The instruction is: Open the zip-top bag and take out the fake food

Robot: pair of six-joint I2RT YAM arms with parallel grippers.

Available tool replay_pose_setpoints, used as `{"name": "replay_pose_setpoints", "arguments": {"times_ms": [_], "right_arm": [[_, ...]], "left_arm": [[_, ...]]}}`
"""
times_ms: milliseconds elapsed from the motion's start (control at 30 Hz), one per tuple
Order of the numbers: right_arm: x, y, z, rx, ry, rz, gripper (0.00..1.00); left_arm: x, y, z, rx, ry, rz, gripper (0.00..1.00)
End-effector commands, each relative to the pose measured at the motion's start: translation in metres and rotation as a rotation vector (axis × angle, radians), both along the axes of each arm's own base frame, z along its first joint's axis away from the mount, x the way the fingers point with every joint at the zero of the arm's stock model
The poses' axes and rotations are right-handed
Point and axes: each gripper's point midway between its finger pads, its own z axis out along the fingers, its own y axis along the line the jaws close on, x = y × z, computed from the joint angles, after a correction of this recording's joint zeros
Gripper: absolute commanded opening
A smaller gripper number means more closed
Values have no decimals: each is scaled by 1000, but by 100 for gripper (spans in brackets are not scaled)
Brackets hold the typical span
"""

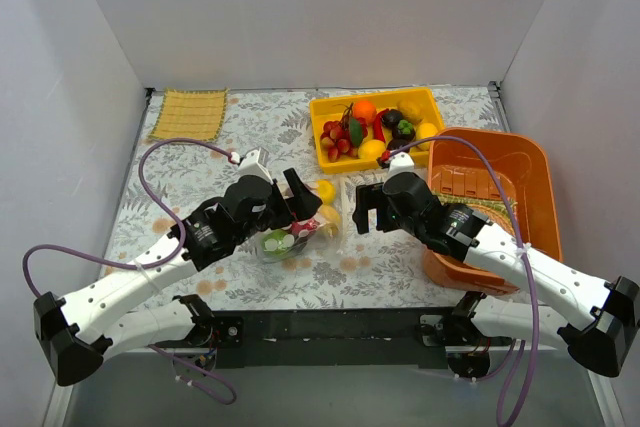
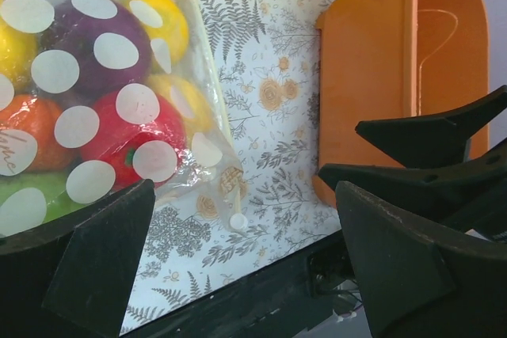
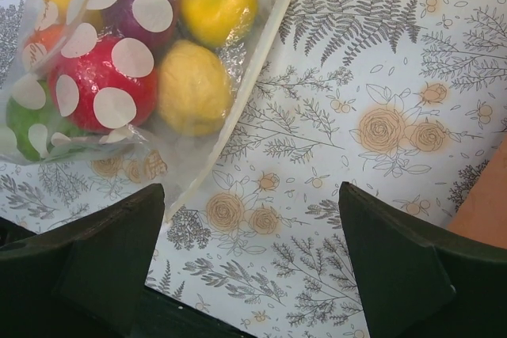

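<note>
The zip-top bag (image 1: 285,240) lies on the floral cloth between my two grippers. It is clear with white round spots and looks closed. It holds fake food: purple, yellow, red, orange and green pieces (image 2: 119,128). In the right wrist view the bag (image 3: 135,61) fills the upper left, its zip strip (image 3: 253,61) running down its right edge. My left gripper (image 1: 295,202) is open and empty just above the bag; its jaws (image 2: 245,267) stand wide below the bag's corner and a small white zip tab (image 2: 236,219). My right gripper (image 1: 365,209) is open and empty, just right of the bag (image 3: 249,259).
A yellow tray (image 1: 325,107) with more fake food stands at the back. An orange basin (image 1: 535,182) sits at the right, also in the left wrist view (image 2: 372,77). A woven yellow mat (image 1: 188,114) lies at the back left. The black base rail (image 1: 320,325) runs along the near edge.
</note>
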Motion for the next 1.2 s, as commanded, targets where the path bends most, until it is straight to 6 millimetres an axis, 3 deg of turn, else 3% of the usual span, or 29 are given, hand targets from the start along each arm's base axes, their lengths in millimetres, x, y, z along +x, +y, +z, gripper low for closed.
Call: {"name": "replay_pose_setpoints", "arguments": {"times_ms": [0,233,467,567,633,700,800,833,900,933,1067,1167], "right_arm": [[10,9,29,71,-81,-6,98],[11,9,7,13,-34,-5,96],[10,2,-3,-15,-16,-34,96],[12,-7,-4,-41,-21,-74,96],[11,-11,-8,-60,-15,-88,96],[10,-10,-12,-63,-4,-83,95],[7,-5,-20,-65,23,-60,95],[7,-1,-22,-56,30,-50,94],[1,7,-32,-49,60,-21,92],[-2,14,-33,-39,60,-2,92],[-15,37,-46,-10,95,63,91],[-28,64,-45,52,115,129,90]], "left_arm": [[0,4,9,8,-14,1,98],[6,-21,23,-46,-49,-67,98],[20,-58,12,-54,-6,-114,98],[22,-76,-1,-78,23,-142,98],[26,-87,-20,-65,72,-145,98],[28,-90,-34,-46,91,-116,98],[30,-74,-69,11,145,-17,98],[24,-61,-87,40,189,30,98],[29,-34,-99,97,186,146,98],[22,-15,-109,129,217,196,98],[13,32,-120,207,209,324,98],[6,40,-118,174,202,311,97]]}}
